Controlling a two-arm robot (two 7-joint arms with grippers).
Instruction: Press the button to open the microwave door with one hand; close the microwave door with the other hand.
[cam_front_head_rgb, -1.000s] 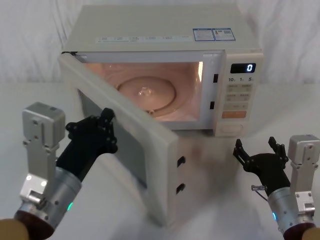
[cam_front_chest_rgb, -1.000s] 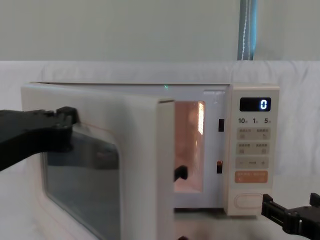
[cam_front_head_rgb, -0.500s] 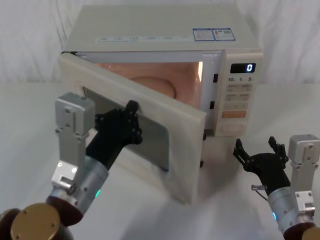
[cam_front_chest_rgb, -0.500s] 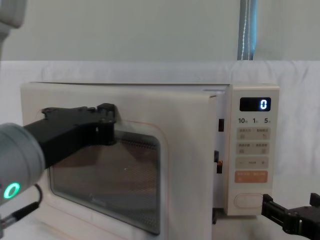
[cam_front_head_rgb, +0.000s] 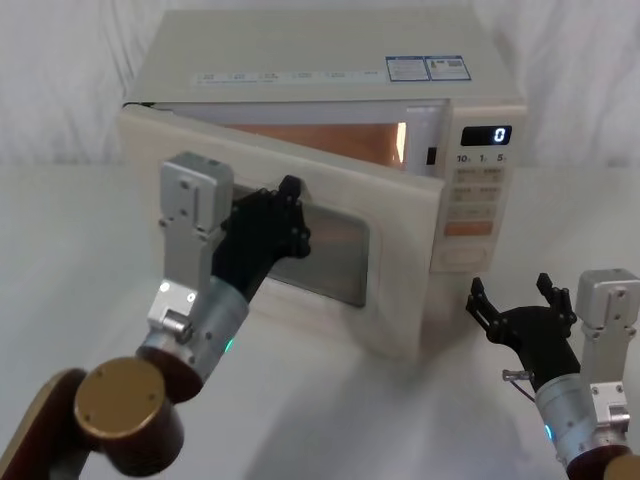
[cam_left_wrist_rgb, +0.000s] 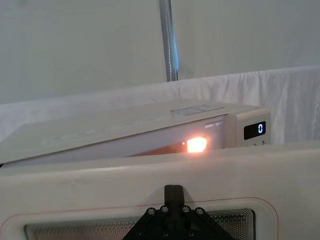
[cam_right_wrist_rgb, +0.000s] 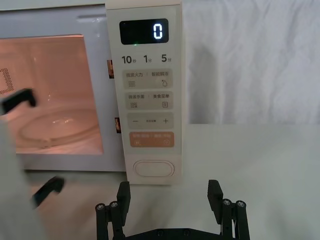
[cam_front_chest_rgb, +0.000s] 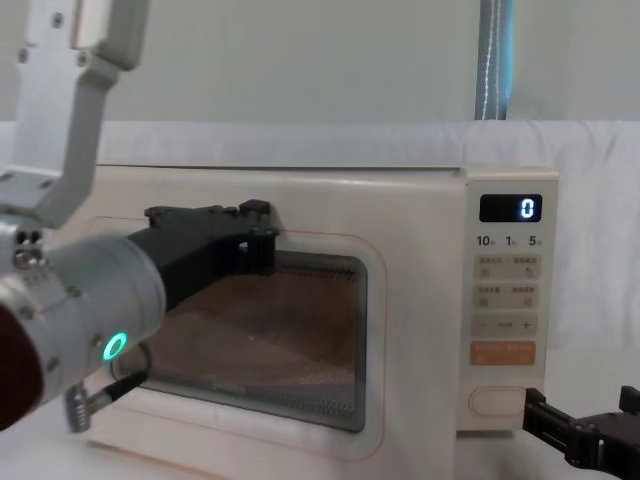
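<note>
The cream microwave door with its dark window stands slightly ajar, and the lit cavity shows above its top edge. My left gripper is shut, its tip pressed against the door's window frame; the left wrist view shows that tip on the door. The wide cream button sits at the bottom of the control panel. My right gripper is open and holds nothing, low over the table in front of the button and apart from it.
The microwave stands on a table under a white cloth, with a white curtain behind. The display reads 0. An orange key lies just above the button. Bare cloth spreads before the panel, around my right gripper.
My left gripper has pushed the door from wide open to nearly shut, swinging it to the right. The right gripper has stayed still.
</note>
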